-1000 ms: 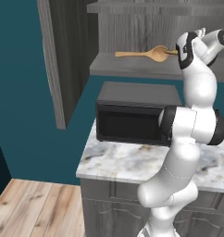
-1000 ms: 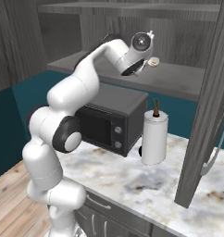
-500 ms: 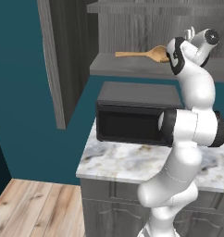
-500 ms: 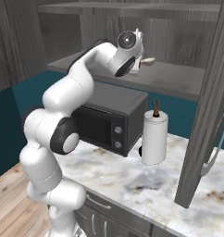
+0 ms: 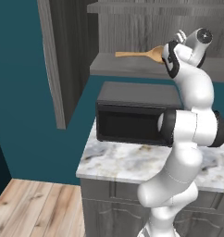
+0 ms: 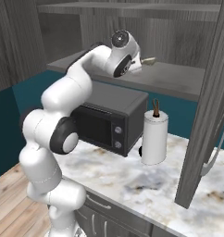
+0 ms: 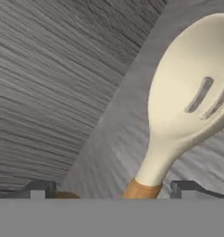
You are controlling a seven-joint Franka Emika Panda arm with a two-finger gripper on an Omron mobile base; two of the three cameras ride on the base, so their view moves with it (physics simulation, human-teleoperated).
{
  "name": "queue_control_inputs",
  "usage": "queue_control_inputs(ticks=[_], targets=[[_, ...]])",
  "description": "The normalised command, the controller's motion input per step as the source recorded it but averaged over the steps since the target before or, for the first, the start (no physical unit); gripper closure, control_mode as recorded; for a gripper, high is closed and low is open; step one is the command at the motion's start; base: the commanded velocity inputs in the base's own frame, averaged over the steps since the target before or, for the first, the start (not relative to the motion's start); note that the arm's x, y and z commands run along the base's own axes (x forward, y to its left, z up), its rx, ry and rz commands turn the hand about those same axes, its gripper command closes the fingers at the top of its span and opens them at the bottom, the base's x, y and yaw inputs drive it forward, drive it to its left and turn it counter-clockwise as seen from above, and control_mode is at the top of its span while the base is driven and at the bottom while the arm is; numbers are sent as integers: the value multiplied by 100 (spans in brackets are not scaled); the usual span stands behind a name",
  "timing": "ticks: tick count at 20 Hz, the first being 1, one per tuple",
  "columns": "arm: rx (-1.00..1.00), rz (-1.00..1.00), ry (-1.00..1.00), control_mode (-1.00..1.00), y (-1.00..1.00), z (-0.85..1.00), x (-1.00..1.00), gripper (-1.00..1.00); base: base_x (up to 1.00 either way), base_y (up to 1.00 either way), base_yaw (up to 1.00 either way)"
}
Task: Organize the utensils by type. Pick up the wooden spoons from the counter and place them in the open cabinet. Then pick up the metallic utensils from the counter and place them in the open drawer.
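**Slotted spoon lies on the cabinet shelf**

The cream-headed slotted spoon (image 7: 188, 111) lies on the grey shelf (image 7: 109, 152) of the open cabinet (image 6: 202, 115), between the spread fingers of the gripper (image 7: 111, 190), which grip nothing. A tan wooden spoon (image 5: 140, 54) lies on the same shelf, above the microwave (image 5: 132, 115).

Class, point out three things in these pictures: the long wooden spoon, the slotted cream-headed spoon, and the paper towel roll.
Long wooden spoon (image 5: 138, 54), left base view, on its handle.
Cream-headed spoon (image 7: 178, 99), hand view, on its slotted head.
Paper towel roll (image 6: 154, 137), right base view, on its white side.
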Motion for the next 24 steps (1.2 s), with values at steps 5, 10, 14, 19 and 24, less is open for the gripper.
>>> queue_control_inputs(ticks=[5, 10, 14, 19, 24], targets=[[-29, 22, 10, -100, -57, -15, -45, -100, 0, 0, 0], [-6, 17, -2, -100, -24, -25, -38, -100, 0, 0, 0], [-1, 4, -19, -100, 0, -34, -3, -100, 0, 0, 0], [0, 4, -31, -100, -3, -1, -76, -100, 0, 0, 0], [-11, 8, -13, -100, -4, 0, -100, -100, 0, 0, 0]])
